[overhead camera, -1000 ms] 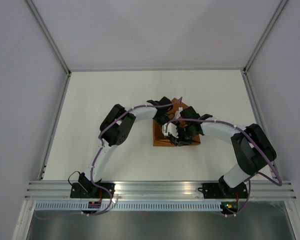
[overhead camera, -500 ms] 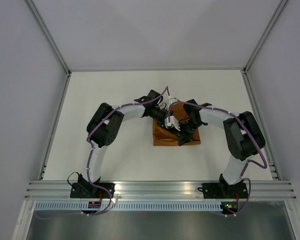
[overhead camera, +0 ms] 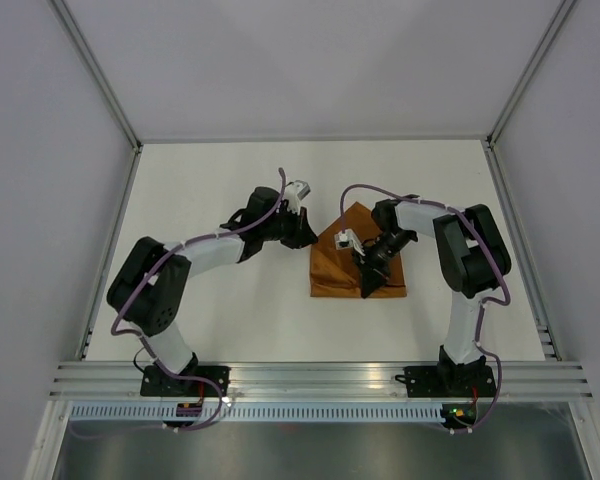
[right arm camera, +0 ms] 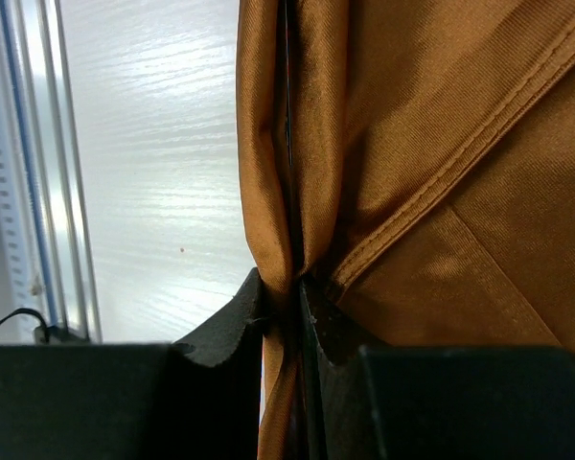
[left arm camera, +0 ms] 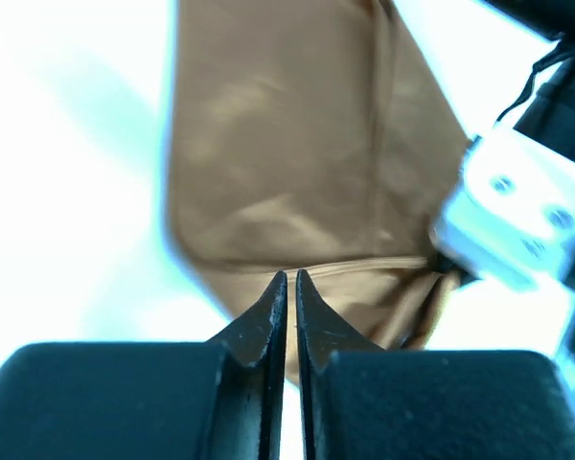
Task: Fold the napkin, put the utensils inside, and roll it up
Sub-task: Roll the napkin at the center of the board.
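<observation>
The rust-brown napkin [overhead camera: 342, 263] lies folded in a pointed, house-like shape at the table's middle. My right gripper [overhead camera: 368, 285] is shut on a bunched fold of the napkin [right arm camera: 383, 144] near its front right edge; the cloth is pinched between the black fingers [right arm camera: 232, 326]. My left gripper [overhead camera: 307, 238] is shut and empty, just left of the napkin's upper left edge, off the cloth. In the left wrist view the napkin [left arm camera: 287, 163] lies beyond the shut fingertips [left arm camera: 268, 311]. The knife is hidden.
The white table [overhead camera: 200, 300] is walled by grey panels with metal posts. A metal rail [overhead camera: 310, 378] runs along the near edge where both arm bases sit. The right arm's white camera mount [left arm camera: 513, 216] shows in the left wrist view.
My left gripper has let go and pulled back left, off the napkin. My right gripper has stayed near the napkin's front right, keeping hold of the cloth. The napkin's top now shows as a point.
</observation>
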Robot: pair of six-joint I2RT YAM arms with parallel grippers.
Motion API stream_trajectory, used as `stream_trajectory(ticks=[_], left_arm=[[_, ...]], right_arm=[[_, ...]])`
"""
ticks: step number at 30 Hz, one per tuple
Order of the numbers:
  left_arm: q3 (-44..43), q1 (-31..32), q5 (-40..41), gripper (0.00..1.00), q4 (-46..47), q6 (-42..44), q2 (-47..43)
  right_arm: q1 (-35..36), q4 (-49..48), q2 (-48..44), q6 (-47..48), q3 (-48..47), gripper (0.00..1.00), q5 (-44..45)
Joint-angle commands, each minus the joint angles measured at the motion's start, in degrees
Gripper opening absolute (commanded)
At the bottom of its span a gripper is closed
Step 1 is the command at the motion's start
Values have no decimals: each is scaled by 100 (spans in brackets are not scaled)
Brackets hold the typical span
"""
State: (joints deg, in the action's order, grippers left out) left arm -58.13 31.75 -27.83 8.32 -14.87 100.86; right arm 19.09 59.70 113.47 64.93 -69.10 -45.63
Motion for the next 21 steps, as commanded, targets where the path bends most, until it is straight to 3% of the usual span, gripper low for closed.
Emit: stream_trajectory(ticks=[1, 7, 11, 21], left_arm=[[678, 165, 1393, 11, 1346, 98, -959], [1751, 990, 2589, 21, 2200, 1448, -1770], [1831, 1955, 3230, 22, 2148, 2512, -1789], [1849, 3398, 3653, 32, 1902, 3895, -1245]], right_arm=[[-107, 366, 552, 503, -33, 14, 449], [-300, 709, 843, 644, -332, 15, 318], [-336, 771, 949, 618, -437, 15, 291], [-371, 674, 1045, 442, -499, 15, 300]])
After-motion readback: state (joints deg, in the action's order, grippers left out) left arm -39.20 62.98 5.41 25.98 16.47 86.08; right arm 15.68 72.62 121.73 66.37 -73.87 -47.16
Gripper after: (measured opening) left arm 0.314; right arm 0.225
